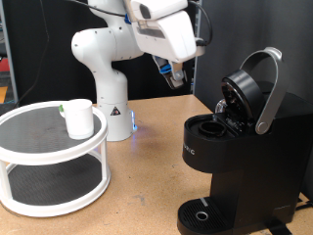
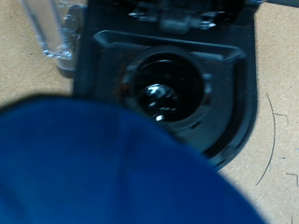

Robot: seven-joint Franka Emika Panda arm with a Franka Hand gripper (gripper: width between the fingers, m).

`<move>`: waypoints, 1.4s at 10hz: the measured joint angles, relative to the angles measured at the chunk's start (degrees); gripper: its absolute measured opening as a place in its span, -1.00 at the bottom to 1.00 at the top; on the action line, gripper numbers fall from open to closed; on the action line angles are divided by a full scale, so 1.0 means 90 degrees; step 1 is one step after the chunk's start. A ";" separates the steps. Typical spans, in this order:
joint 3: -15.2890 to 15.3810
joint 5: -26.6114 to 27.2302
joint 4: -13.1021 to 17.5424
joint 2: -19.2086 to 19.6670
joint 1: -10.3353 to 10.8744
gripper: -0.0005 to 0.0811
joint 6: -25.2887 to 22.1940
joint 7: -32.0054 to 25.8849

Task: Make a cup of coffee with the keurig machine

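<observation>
The black keurig machine (image 1: 235, 157) stands at the exterior view's right with its silver-grey lid handle (image 1: 266, 93) raised and the pod chamber (image 1: 207, 125) open. My gripper (image 1: 175, 78) hangs above and to the left of the chamber, shut on a small blue-topped pod (image 1: 177, 70). In the wrist view the pod (image 2: 103, 168) is a blurred blue mass in the foreground, and the open round chamber (image 2: 166, 89) lies beyond it. The white cup (image 1: 78, 117) stands on the top shelf of a round stand at the left, far from the gripper.
The white two-tier round stand (image 1: 49, 147) fills the exterior view's left. The white robot base (image 1: 103, 88) stands behind it. The machine's circular drip tray (image 1: 201, 215) holds no cup. A clear water tank (image 2: 51, 33) shows beside the chamber in the wrist view.
</observation>
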 joint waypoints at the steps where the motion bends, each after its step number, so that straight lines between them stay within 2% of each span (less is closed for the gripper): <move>1: 0.0024 0.0025 0.0164 0.0177 0.0020 0.10 0.0000 0.0005; 5: 0.0038 0.0027 0.0532 0.0592 0.0034 0.10 -0.0205 0.0284; 8: 0.0044 0.0022 0.0440 0.0593 0.0033 0.10 -0.0166 0.0178; 11: 0.0192 -0.0016 0.0193 0.0610 0.0035 0.10 0.0232 0.0301; 14: 0.0343 -0.0016 0.0098 0.0651 0.0037 0.10 0.0485 0.0430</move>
